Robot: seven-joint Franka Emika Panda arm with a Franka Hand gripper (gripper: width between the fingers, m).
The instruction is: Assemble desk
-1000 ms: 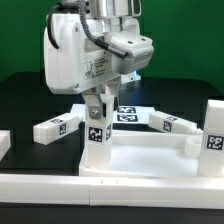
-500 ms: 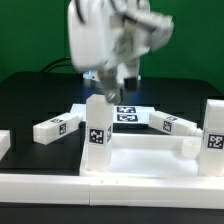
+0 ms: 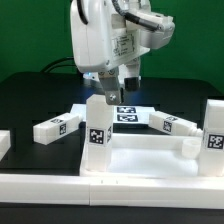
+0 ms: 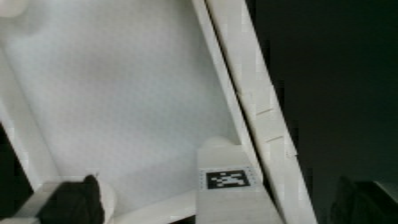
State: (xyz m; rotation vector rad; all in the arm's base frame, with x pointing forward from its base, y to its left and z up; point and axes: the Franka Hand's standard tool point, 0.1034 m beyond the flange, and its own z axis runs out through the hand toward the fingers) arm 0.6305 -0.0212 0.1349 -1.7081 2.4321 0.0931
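The desk panel [image 3: 150,160] lies flat, white with a raised rim. One square white leg [image 3: 97,132] with a black-and-white tag stands upright at its corner on the exterior view's left. My gripper [image 3: 113,88] hangs just above that leg, open, with its fingers clear of the leg's top. In the wrist view the panel [image 4: 125,90] fills the left of the picture. The tagged leg [image 4: 228,182] rises between my two dark fingertips [image 4: 71,200], which do not touch it. My gripper [image 4: 217,205] holds nothing.
Loose tagged legs lie behind the panel, one on the left [image 3: 56,127] and one on the right [image 3: 165,123]. The marker board [image 3: 126,114] lies between them. A tagged white block [image 3: 213,128] stands upright at the right. A long white rail [image 3: 110,187] runs along the front.
The gripper was shut on the upright leg. It has opened, let go and risen above it. The leg stays standing at the panel's corner.
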